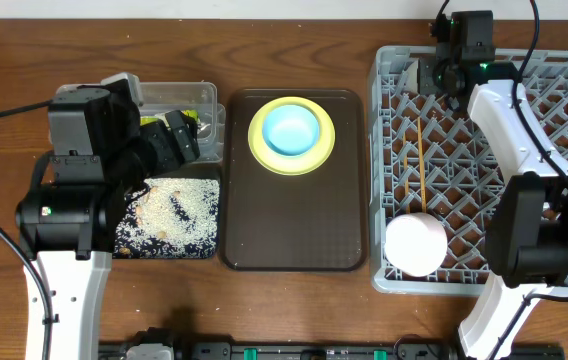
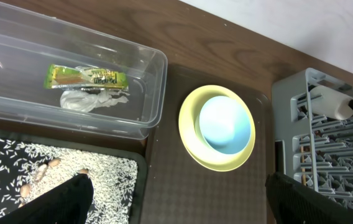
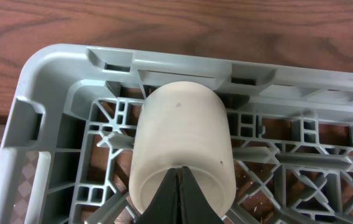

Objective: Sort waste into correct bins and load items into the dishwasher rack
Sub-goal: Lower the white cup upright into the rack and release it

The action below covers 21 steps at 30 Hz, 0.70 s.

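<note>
Since the left arm sits over the two bins, I'll start there. The left gripper (image 2: 178,182) hangs above them with its fingers (image 2: 71,199) spread wide apart and nothing between them.

- The clear plastic tub (image 2: 15,56) is on the far side, and inside it the yellow-green snack wrapper (image 2: 86,78) lies flat, with the crumpled white napkin (image 2: 92,99) touching its near edge.
- The shallow black tray (image 2: 140,180) sits right against the tub on the near side. White rice scraps (image 2: 15,165) are scattered across its floor, with a few tan bits mixed in.

Next over is the dark brown serving tray (image 1: 294,230), just beside both bins. The yellow plate (image 1: 256,140) sits at its far end with the light blue bowl (image 1: 292,130) upright on it. The near half of the tray is bare.

Then comes the grey dishwasher rack (image 1: 376,180), close to the serving tray on the wooden table (image 1: 264,40).

- The two wooden chopsticks (image 1: 416,160) lie side by side on the lattice near its left wall.
- The white bowl (image 1: 414,245) sits upside down in the near left corner.
- The small white cup (image 3: 183,137) is on its side in the far left corner, up against the rack's wall.

The right gripper (image 3: 179,186) is at the cup's near end. Its fingers are drawn almost together with only a thin slit between them, and they look pinched on the cup's rim.
</note>
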### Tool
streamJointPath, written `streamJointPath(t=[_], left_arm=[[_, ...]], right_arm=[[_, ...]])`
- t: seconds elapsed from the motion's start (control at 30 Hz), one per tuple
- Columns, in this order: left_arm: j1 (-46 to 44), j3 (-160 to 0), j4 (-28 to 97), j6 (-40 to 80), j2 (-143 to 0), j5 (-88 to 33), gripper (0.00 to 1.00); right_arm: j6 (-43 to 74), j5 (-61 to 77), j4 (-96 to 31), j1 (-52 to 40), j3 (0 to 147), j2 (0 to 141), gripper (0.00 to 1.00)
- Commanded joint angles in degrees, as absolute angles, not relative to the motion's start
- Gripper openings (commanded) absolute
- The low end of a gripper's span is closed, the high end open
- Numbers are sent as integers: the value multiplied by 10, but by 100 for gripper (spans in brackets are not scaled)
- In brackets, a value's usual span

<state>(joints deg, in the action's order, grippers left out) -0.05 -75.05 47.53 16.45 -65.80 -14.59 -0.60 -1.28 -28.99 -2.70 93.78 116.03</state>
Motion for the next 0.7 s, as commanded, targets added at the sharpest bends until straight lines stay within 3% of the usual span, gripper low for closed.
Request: streamJointPath(t=[0.0, 0.37, 0.57, 0.67], left_arm=[[2, -755, 475, 159, -659, -138, 92], [2, -755, 475, 159, -659, -138, 92], [2, -755, 475, 159, -659, -138, 92], [2, -755, 475, 159, -659, -138, 92]], right_arm=[[-2, -13, -292, -25, 938, 1173, 1], [-2, -13, -240, -23, 936, 1192, 1], [-2, -13, -200, -23, 936, 1192, 14], [-3, -13, -191, -23, 936, 1192, 25]])
